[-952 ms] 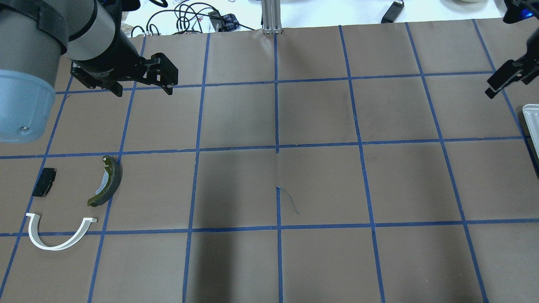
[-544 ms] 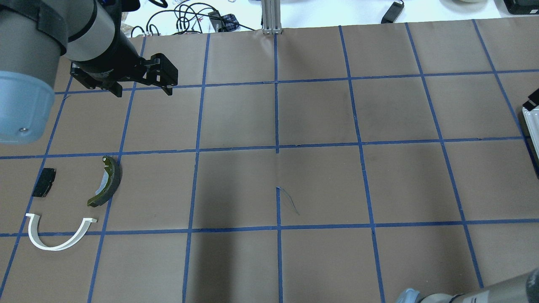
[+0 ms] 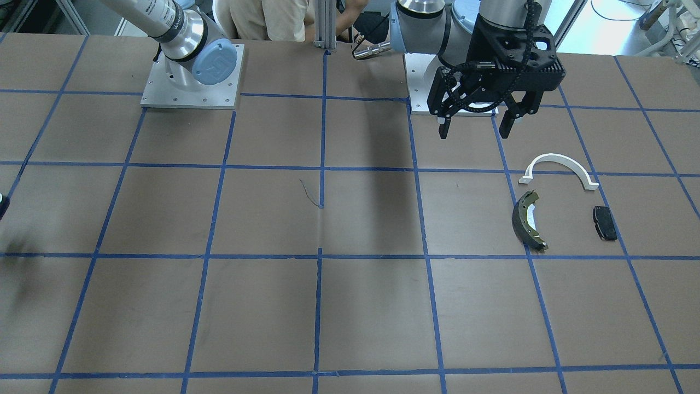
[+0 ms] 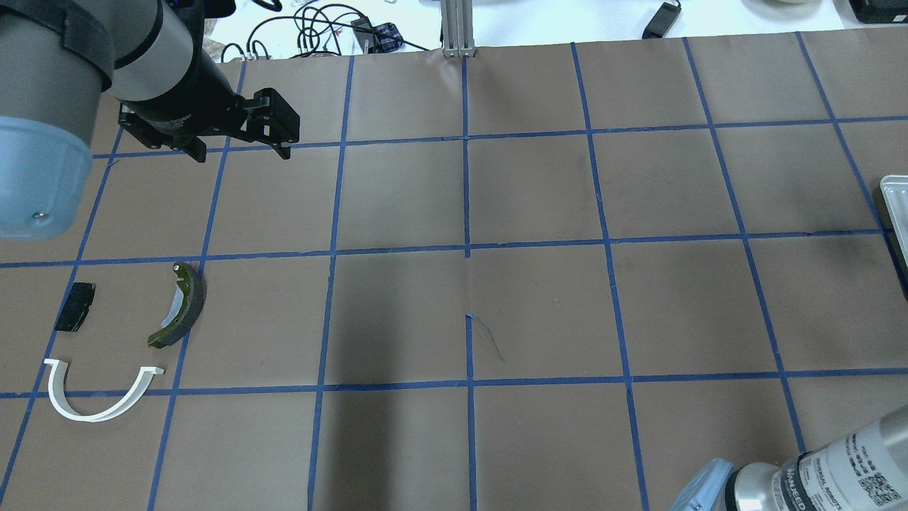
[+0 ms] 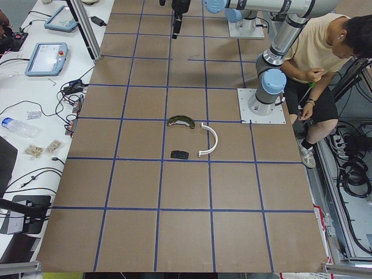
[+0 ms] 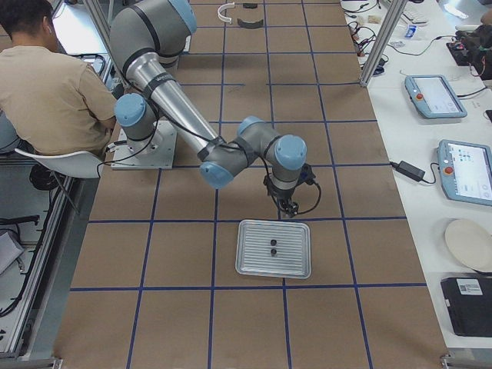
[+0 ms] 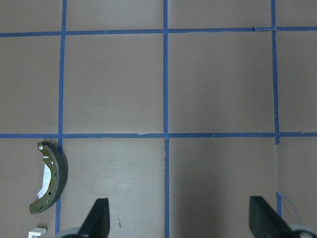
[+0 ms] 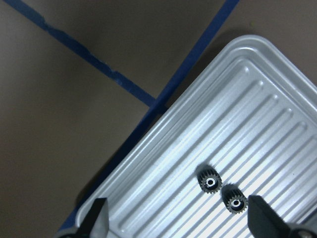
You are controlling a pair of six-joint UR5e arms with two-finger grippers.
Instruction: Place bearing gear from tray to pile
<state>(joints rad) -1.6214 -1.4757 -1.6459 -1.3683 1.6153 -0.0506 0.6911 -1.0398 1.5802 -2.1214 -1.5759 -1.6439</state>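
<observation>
Two small dark bearing gears (image 8: 209, 182) (image 8: 235, 202) lie side by side on the ribbed metal tray (image 8: 247, 114); both also show in the exterior right view (image 6: 271, 243). My right gripper (image 8: 181, 223) is open and empty, hovering over the tray's (image 6: 254, 261) near edge, short of the gears. The pile lies on the table's far side: a white arch bracket (image 4: 89, 417), a brake shoe (image 4: 191, 301) and a black pad (image 4: 74, 306). My left gripper (image 4: 237, 152) is open and empty, raised beyond the pile, with the brake shoe (image 7: 52, 178) at the left of its wrist view.
Only the tray's corner (image 4: 895, 206) shows at the overhead view's right edge. My right arm's elbow (image 4: 816, 475) fills the bottom right corner. A person (image 6: 46, 92) sits behind the robot bases. Cables (image 4: 319, 28) and tablets (image 6: 434, 96) lie beyond the mat.
My right gripper has moved out of the overhead view past its right edge, towards the tray, and its elbow has swung into the bottom right corner. The left arm has not moved.
</observation>
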